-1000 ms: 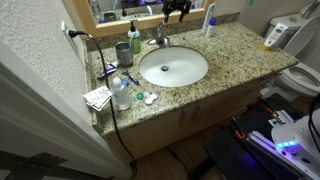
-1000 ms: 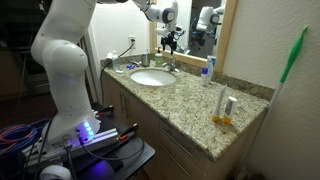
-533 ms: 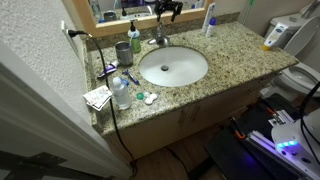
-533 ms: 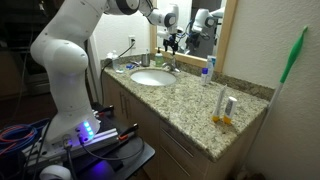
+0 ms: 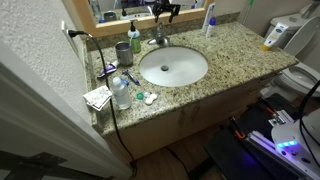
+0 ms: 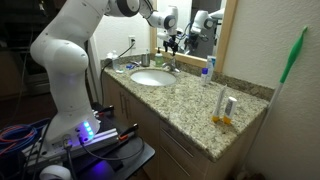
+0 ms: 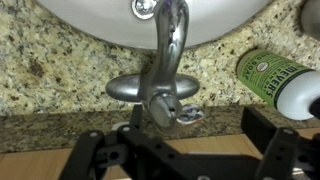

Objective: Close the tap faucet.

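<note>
Hand [image 7: 185, 150] was open: fingers [image 7: 92, 152] spread wide at the bottom of the wrist view, nothing between them, no contact with the tap faucet [image 7: 165, 75]. The faucet sat centred in that view at the back edge of the white basin [image 7: 90, 15], spout reaching out over the bowl, base on the granite desk [image 7: 50, 70]. Right of it in frame was the green soap bottle [image 7: 275, 80]. In both exterior views the hand [image 5: 165, 10] [image 6: 170, 40] hung above the faucet [image 5: 160, 38] [image 6: 171, 65], apart from it, close to the mirror [image 6: 215, 30]. A grey cup [image 5: 122, 52] stood just beside the bottle [image 5: 134, 38], off to one side of the faucet. Lever position: couldn't tell.
</note>
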Action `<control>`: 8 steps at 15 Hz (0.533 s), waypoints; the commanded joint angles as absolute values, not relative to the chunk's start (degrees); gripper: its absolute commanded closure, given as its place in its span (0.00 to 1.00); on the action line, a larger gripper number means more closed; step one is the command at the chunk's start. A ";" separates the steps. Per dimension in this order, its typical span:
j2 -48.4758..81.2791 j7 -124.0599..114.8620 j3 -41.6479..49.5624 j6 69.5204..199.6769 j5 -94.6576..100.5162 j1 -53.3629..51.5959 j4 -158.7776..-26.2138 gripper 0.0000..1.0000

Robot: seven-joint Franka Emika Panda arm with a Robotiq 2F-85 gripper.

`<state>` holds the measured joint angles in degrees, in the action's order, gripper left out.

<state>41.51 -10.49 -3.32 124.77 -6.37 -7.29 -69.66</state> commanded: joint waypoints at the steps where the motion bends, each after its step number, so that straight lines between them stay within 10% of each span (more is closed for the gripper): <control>1: 43.32 -11.51 -3.08 125.55 -6.10 -7.75 -67.86 0.00; 5: 42.30 -10.97 -3.36 124.90 -6.29 -7.53 -69.28 0.00; 6: 42.29 -10.33 -3.62 124.88 -6.51 -7.32 -69.31 0.25; 8: 42.17 -10.57 -3.50 125.43 -6.41 -7.42 -69.51 0.33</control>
<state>42.26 -10.87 -3.32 125.13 -6.37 -7.55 -69.50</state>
